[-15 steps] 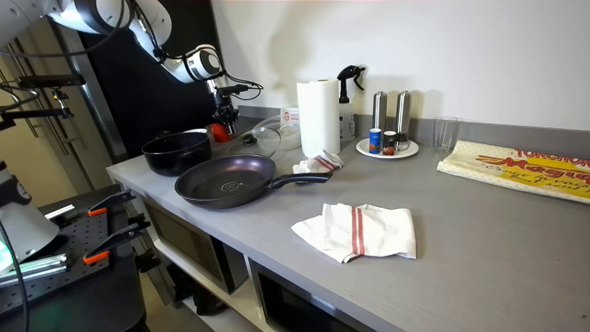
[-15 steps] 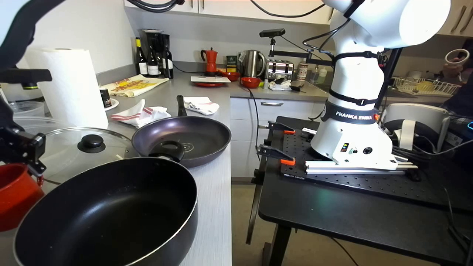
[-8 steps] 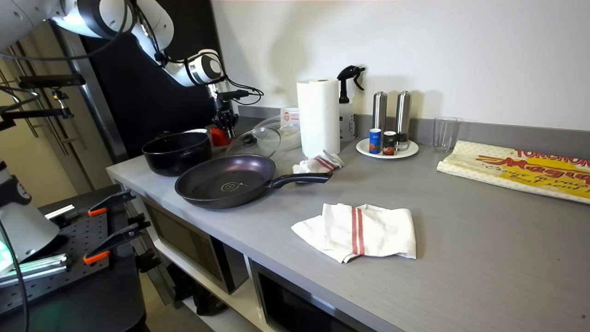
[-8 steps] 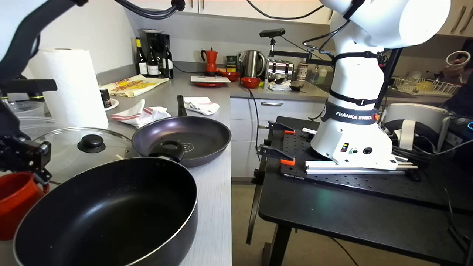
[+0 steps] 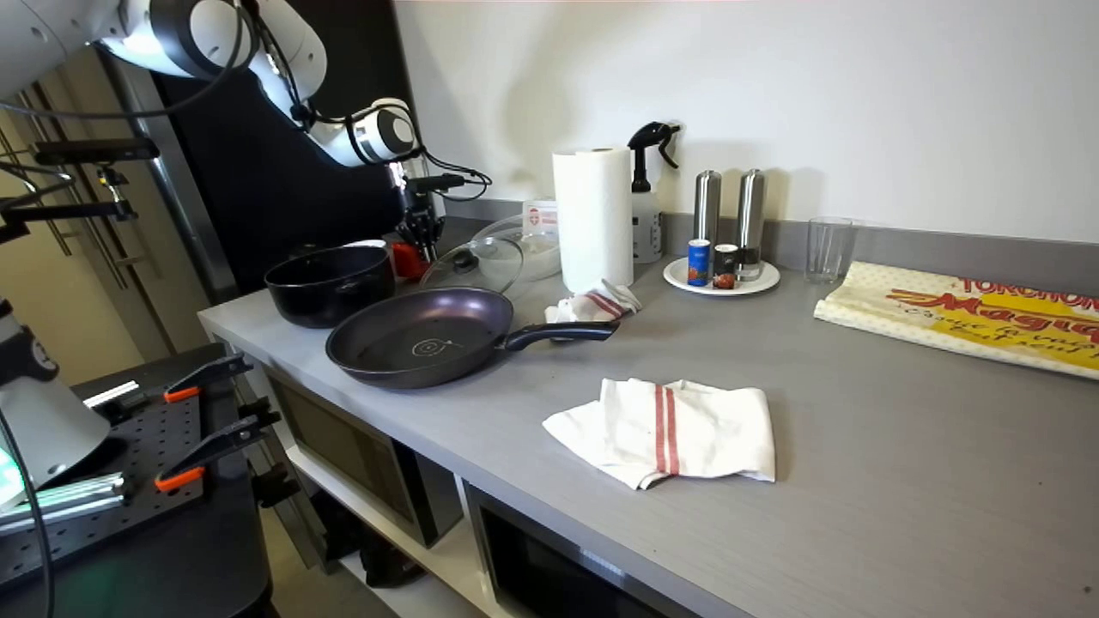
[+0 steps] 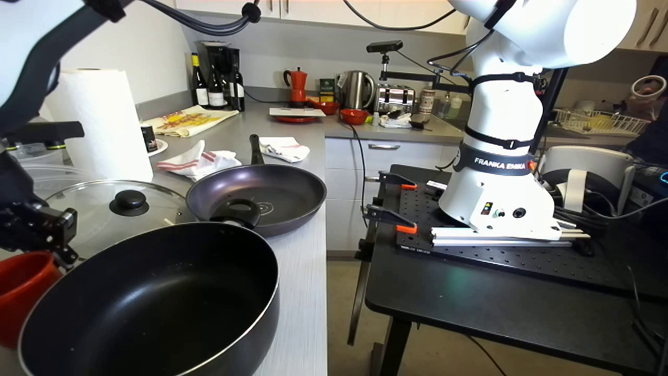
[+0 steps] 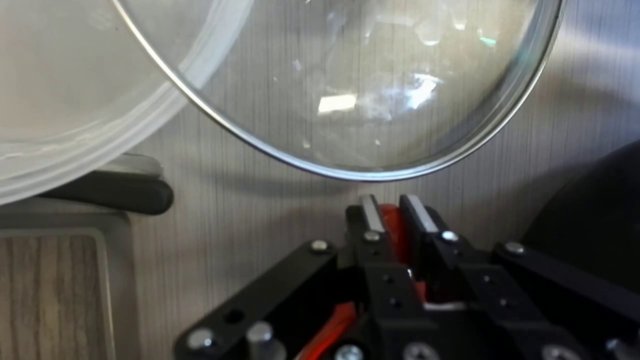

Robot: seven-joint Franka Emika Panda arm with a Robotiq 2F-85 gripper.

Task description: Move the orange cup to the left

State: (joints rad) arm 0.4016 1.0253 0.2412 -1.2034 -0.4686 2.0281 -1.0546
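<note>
fingers (image 7: 372,214) of the hand (image 7: 395,212), 2 of them, stand close together in the wrist view with a narrow strip of red between them: the hand is nearly closed and has hold of the orange cup (image 6: 21,303). that strip is probably the handle, which would suit a tight pinch and keep the mouth free; the hand's own links cover most of the rest. the cup is mouth up beside the deep black pot (image 6: 261,334), which hides part of it in an exterior view, so whether its base touches the bench (image 5: 859,498) cannot be told.

the hand reaches down from above, likely because the pot's wall and the glass lid (image 7: 350,174) leave little room to come in from the side. the lid's rim lies just past the fingers, apart from them as far as the wrist view shows. the frying pan (image 5: 421,339) is by the bench's front edge, out of the way.

low and toward the left of an exterior view, the cup seems due for setting down. the next move, i would judge, calls for a level base before the pinch is let go: gripped by a thin part at its side, the cup could swivel, or knock the pot or the lid.
</note>
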